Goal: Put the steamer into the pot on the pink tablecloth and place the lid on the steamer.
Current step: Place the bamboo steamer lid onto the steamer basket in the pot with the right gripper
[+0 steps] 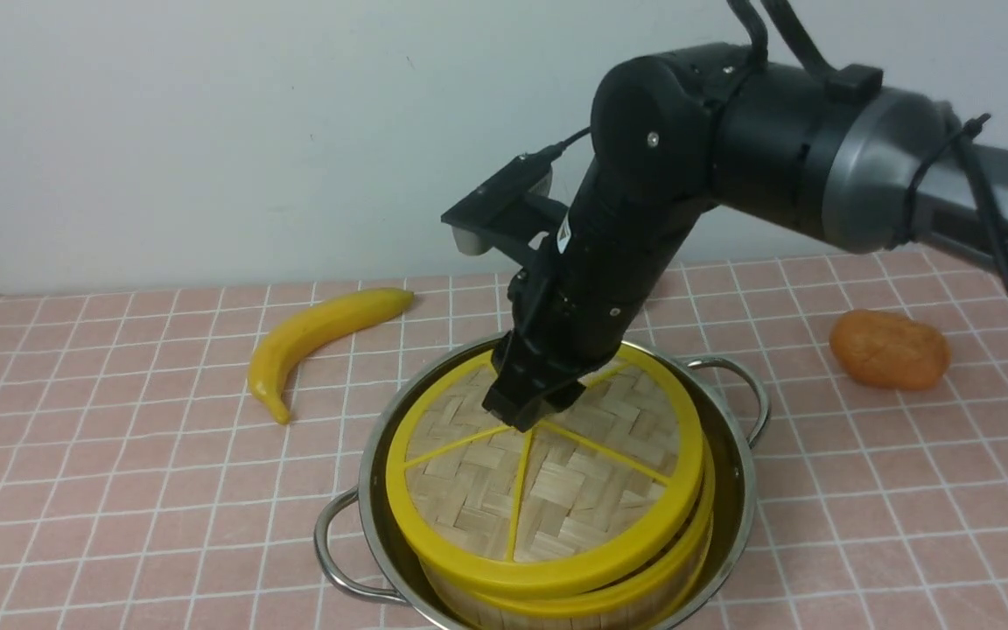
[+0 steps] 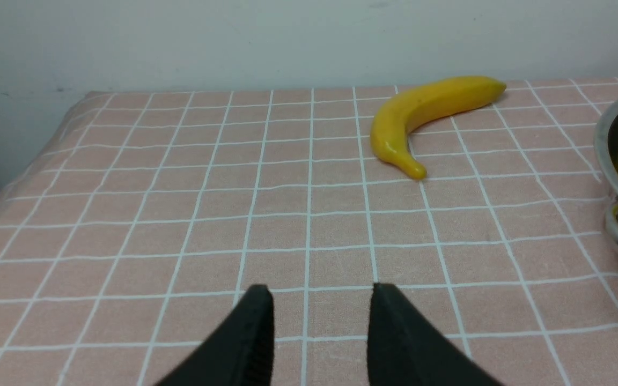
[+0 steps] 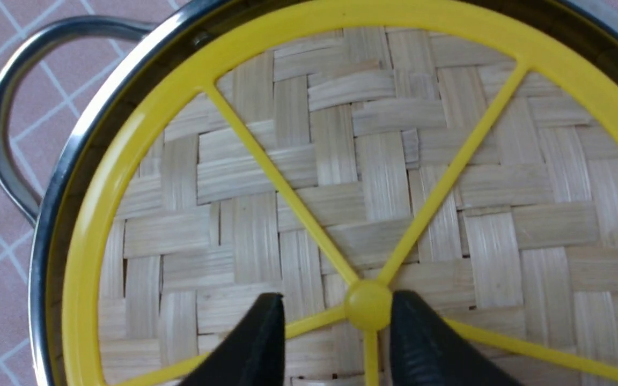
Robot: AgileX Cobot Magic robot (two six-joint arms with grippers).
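A stainless-steel pot (image 1: 736,490) with two looped wire handles sits on the pink tablecloth (image 1: 119,490), near the front edge of the front view. Inside it stands the bamboo steamer (image 1: 556,612), its pale wall and yellow rim showing just below the lid (image 1: 591,490). The lid, a woven disc w/ yellow spokes, rests on the steamer but looks slightly tilted and shifted toward the left, so its rim doesn't quite line up w/ the steamer rim on the near-right side.

The right gripper (image 1: 528,418) points down at the lid's centre. In the right wrist view its fingers (image 3: 255,348) are parted, w/ the yellow centre knob (image 3: 368,312) between them, nearer one finger; the jaws aren't pinching it (contact with that finger can't be told). The left gripper (image 2: 319,316) hovers over bare cloth, jaws spread, gripping nothing.

A banana (image 1: 316,337) and an orange-coloured fruit (image 1: 889,350) lie well apart from the pot.

Judgement: the step is grasping the lid's knob. To do it well, the gripper should close firmly on the knob before lifting, and nudge the lid level if it isn't flush.
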